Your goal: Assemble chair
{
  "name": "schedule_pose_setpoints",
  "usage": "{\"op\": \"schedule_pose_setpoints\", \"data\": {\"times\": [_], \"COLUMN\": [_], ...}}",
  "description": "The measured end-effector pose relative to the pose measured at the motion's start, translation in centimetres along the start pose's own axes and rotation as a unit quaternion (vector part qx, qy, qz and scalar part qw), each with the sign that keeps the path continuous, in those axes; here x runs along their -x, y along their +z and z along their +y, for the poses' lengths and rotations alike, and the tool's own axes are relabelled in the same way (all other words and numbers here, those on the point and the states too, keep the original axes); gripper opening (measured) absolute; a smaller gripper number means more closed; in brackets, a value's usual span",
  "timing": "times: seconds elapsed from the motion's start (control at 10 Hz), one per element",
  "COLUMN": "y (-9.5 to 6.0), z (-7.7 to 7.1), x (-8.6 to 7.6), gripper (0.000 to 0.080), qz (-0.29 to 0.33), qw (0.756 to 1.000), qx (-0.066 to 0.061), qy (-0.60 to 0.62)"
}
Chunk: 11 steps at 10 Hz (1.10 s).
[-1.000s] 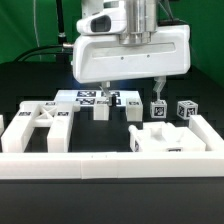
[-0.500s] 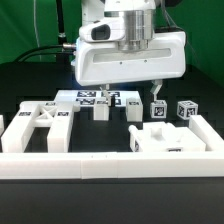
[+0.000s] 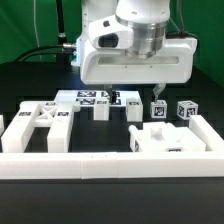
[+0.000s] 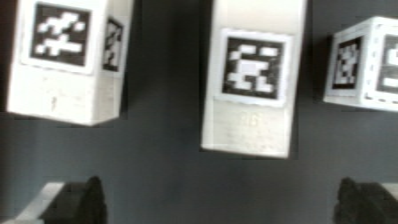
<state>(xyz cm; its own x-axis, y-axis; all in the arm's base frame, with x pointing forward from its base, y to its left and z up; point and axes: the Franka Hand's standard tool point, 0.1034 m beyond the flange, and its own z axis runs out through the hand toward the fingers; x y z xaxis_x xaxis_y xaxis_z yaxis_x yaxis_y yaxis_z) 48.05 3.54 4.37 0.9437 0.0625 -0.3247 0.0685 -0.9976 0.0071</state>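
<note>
The chair is in loose white tagged pieces on the black table. In the exterior view a cross-braced side (image 3: 42,126) lies at the left. Short posts (image 3: 133,110) stand in a row behind a panel with cut-outs (image 3: 166,141). My gripper (image 3: 132,91) hangs above the middle posts, open and empty. In the wrist view three tagged posts show: one (image 4: 68,62), a middle one (image 4: 251,85) and one at the edge (image 4: 372,64). My gripper (image 4: 222,203) is in line with the middle post but apart from it, with dark fingertips (image 4: 73,202) spread wide.
The marker board (image 3: 92,98) lies flat behind the posts. A long low white border rail (image 3: 110,166) runs along the front, with short arms at both ends. Two more tagged posts (image 3: 186,109) stand at the exterior view's right.
The gripper's body has shifted and turned noticeably. The chair pieces have not moved.
</note>
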Motion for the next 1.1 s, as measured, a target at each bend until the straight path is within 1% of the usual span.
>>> {"op": "schedule_pose_setpoints", "data": {"times": [0.1, 0.2, 0.4, 0.5, 0.6, 0.7, 0.8, 0.9, 1.0, 1.1], "y": [0.0, 0.2, 0.3, 0.3, 0.2, 0.5, 1.0, 1.1, 1.3, 1.4], "z": [-0.1, 0.0, -0.1, -0.7, -1.4, -2.2, -2.2, -2.2, -2.2, -2.2], "x": [-0.1, 0.3, 0.4, 0.8, 0.3, -0.2, -0.2, 0.0, -0.3, -0.4], "gripper": [0.0649, 0.0649, 0.0649, 0.0649, 0.0649, 0.0649, 0.0649, 0.0649, 0.0649, 0.0649], "qz": [-0.019, -0.062, -0.125, -0.177, -0.212, -0.234, -0.264, -0.295, -0.293, -0.291], "qw": [1.0, 0.998, 0.992, 0.984, 0.977, 0.971, 0.963, 0.954, 0.955, 0.956], "qx": [0.0, 0.001, 0.0, -0.016, -0.028, -0.042, -0.042, -0.043, -0.043, -0.043], "qy": [-0.001, -0.001, 0.002, 0.013, 0.02, 0.025, 0.023, 0.021, 0.021, 0.021]}}
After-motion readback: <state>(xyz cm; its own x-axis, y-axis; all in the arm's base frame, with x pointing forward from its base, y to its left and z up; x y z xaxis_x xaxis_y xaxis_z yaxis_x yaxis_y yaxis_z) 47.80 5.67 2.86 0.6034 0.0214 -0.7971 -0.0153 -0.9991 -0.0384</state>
